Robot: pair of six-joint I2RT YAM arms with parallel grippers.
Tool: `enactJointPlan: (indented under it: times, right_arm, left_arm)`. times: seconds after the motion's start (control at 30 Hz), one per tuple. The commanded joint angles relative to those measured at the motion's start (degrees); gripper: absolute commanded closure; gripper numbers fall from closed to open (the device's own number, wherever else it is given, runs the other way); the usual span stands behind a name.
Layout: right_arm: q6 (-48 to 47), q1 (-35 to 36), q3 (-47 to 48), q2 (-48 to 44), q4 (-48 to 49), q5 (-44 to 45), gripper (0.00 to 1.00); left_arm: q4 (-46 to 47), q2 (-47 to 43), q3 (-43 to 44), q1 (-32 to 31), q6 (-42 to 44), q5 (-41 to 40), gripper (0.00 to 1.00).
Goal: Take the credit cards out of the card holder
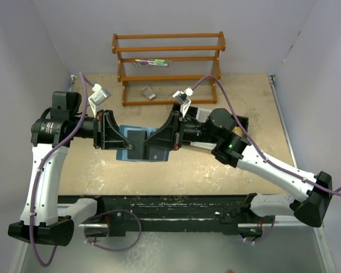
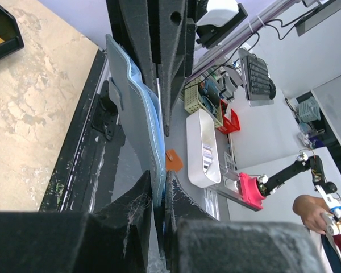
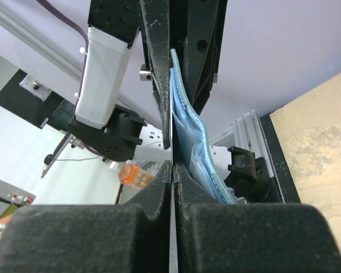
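The teal-blue card holder (image 1: 123, 154) hangs open above the table's middle, held between both grippers. My left gripper (image 1: 127, 142) is shut on its left edge; in the left wrist view the jaws (image 2: 159, 196) pinch the blue leather (image 2: 142, 114). My right gripper (image 1: 158, 141) is shut on a thin dark credit card (image 3: 171, 142) that stands edge-on beside the blue card holder (image 3: 187, 131), the jaws (image 3: 173, 170) tight on it. From above, one dark card (image 1: 137, 137) lies on the holder's left half and a dark patch (image 1: 157, 152) on its right half.
A wooden rack (image 1: 169, 62) stands at the back, with a small grey item (image 1: 149, 92) on the table under it. A black tray (image 1: 241, 122) is mostly hidden behind my right arm. A black rail (image 1: 176, 205) runs along the near table edge.
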Motion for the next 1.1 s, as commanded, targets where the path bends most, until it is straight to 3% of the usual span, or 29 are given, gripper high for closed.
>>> enactJointPlan:
  times: [0.0, 0.33, 0.47, 0.63, 0.93, 1.07]
  right_arm:
    - [0.97, -0.20, -1.24, -1.64, 4.47, -2.50, 1.00]
    - [2.04, -0.28, -3.58, -4.09, 5.00, -1.80, 1.00]
    - [1.98, -0.97, -4.83, -5.58, 4.12, -1.01, 1.00]
    - [2.23, -1.16, -5.55, -6.12, 3.75, -0.48, 1.00]
    - [1.97, -3.08, -8.66, -7.85, 0.65, 1.04, 1.00]
    - [2.50, -5.75, -10.32, -9.81, -0.15, 0.83, 1.00]
  left_arm:
    - [-1.25, -0.72, 2.71, 0.58, 2.86, 12.87, 0.86]
    - [-1.18, -0.69, 3.57, 0.85, 3.10, 12.26, 0.79]
    - [-1.03, -0.84, 3.58, 0.98, 3.01, 11.42, 0.84]
    - [-0.06, -0.96, 3.85, 1.47, 2.30, 10.27, 1.00]
    - [4.67, -1.86, 4.56, 2.45, -2.29, 9.17, 1.00]
    - [11.65, -3.35, 3.62, 2.45, -7.81, 3.67, 1.00]
